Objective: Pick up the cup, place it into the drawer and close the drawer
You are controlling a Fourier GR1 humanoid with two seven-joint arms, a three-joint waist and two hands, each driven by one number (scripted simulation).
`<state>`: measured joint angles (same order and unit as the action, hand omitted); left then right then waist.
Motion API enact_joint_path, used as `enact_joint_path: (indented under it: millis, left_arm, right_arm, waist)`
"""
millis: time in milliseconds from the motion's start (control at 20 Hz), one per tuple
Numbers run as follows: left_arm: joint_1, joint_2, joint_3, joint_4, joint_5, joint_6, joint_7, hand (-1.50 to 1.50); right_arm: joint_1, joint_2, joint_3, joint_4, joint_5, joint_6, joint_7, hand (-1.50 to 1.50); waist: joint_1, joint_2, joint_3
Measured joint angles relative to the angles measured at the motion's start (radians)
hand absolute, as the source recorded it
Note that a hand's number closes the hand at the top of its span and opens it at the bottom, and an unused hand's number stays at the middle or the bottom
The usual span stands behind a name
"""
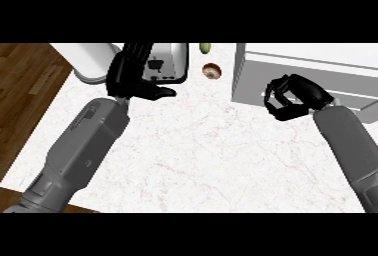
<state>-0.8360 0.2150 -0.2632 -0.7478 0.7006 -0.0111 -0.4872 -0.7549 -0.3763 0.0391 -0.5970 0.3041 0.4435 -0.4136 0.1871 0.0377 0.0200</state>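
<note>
Broadly, the white marble counter [207, 160] fills most of the head view, with dark wood floor [22, 90] showing past its left edge. At the upper right stands a pale grey drawer unit [310, 65], its front face turned toward the counter; whether the drawer is pulled out or pushed in cannot be told with certainty from this angle. Two grey forearms come up from the lower edge. A white rounded appliance [88, 60] sits at the upper left, and beside it a silver toaster [168, 62], partly hidden by the left hand.

The left hand [129, 80] rests open over the toaster's left part, fingers straight and pointing up the view, thumb stuck out to the right; it holds nothing. The right hand [291, 97] hangs just in front of the drawer unit with its fingers curled inward; nothing can be made out inside the curl, though a small thing could be hidden there.

A small brown round object [212, 70] lies on the counter between the toaster and the drawer unit, and a green item [205, 48] peeks in at the top edge above it. No cup can be plainly identified. As a judgement, the right hand's place suggests work at the drawer, either placing or closing, but which step is in hand stays uncertain
</note>
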Motion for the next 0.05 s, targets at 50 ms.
enact_joint_path:
  millis: [50]
  left_arm:
    - [0.003,0.002,0.001,-0.003,0.001,-0.003,0.000,-1.50]
  right_arm:
    - [0.002,-0.003,-0.002,-0.004,-0.006,0.009,0.001,1.50]
  waist:
    - [0.002,0.001,0.000]
